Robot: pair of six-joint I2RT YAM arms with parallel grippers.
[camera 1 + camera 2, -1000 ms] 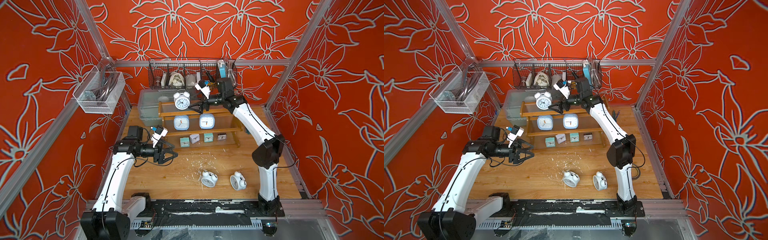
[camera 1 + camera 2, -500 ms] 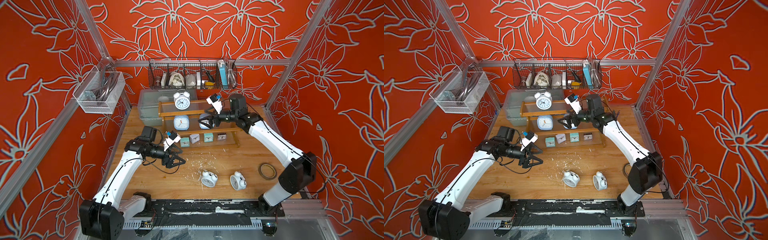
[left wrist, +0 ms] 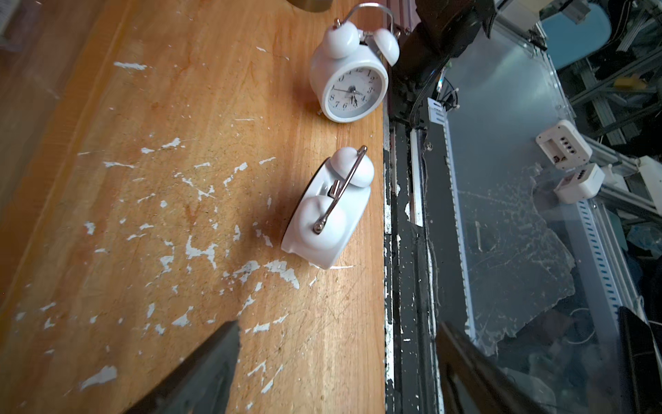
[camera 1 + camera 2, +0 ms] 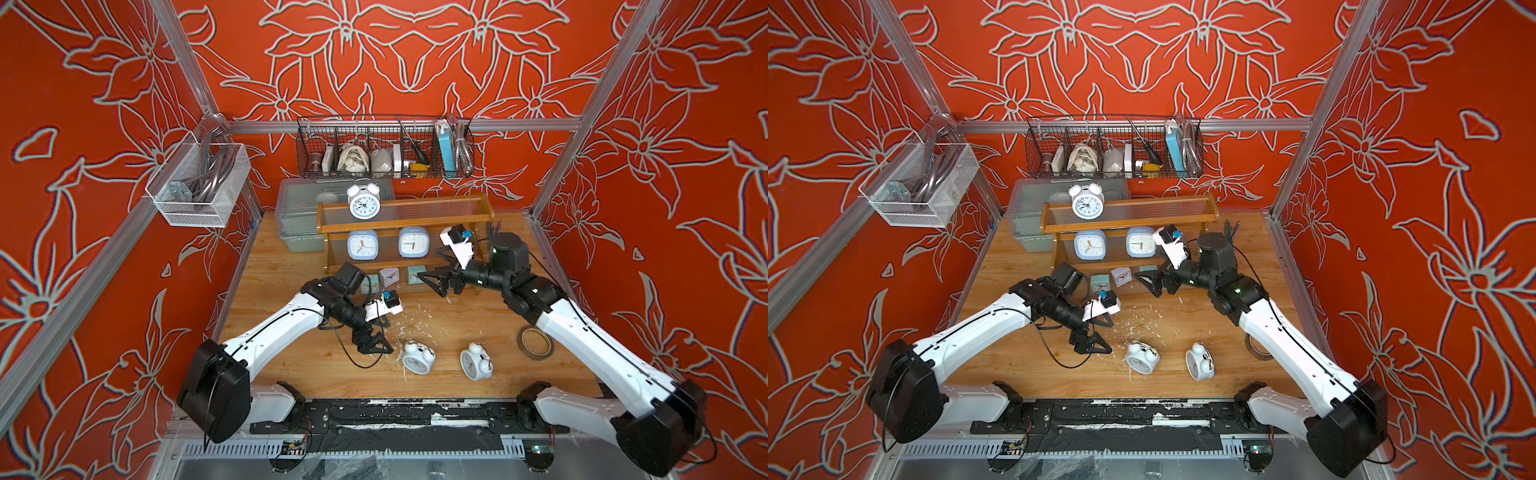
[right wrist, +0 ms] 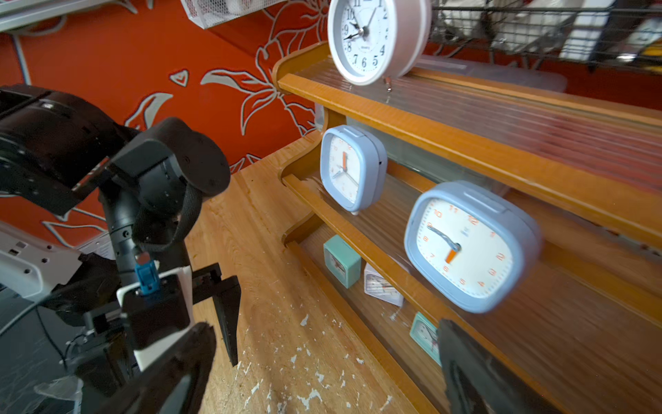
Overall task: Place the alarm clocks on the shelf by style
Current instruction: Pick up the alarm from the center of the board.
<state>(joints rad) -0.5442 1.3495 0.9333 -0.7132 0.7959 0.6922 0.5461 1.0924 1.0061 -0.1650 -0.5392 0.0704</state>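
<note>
Arrangement of arms and clocks near the front edge of the table (image 4: 291, 365). The left gripper (image 4: 384, 336), jaws apart and empty, hangs low over the bare wood. The nearer twin-bell clock (image 4: 417, 357) lies just beside it, further along the front edge toward the right arm's base. The second twin-bell clock (image 4: 476, 361) lies beyond the first, close to a tape roll (image 4: 535, 343).

In both top views the two dials tilt upward. The left wrist view shows the nearer clock's (image 3: 329, 215) bells and wire handle rather than its dial, so how its body lies across the jaws cannot be fixed. The left arm is judged the nearer for this pick.

The right gripper (image 4: 432, 282), jaws wide and empty, sits before the lowest tier of the shelf (image 4: 407, 226).

Shelf contents:
- **Top tier:** one twin-bell clock (image 4: 364, 202).
- **Middle tier:** two light-blue square clocks (image 4: 363, 245) (image 4: 412, 242).
- **Lowest tier:** a teal cube (image 5: 342, 265), a whitish cube (image 5: 381, 285) and another teal cube (image 5: 424, 333). Anything behind the right gripper is hidden.

The top tier is therefore the likely destination for both table clocks.
</note>
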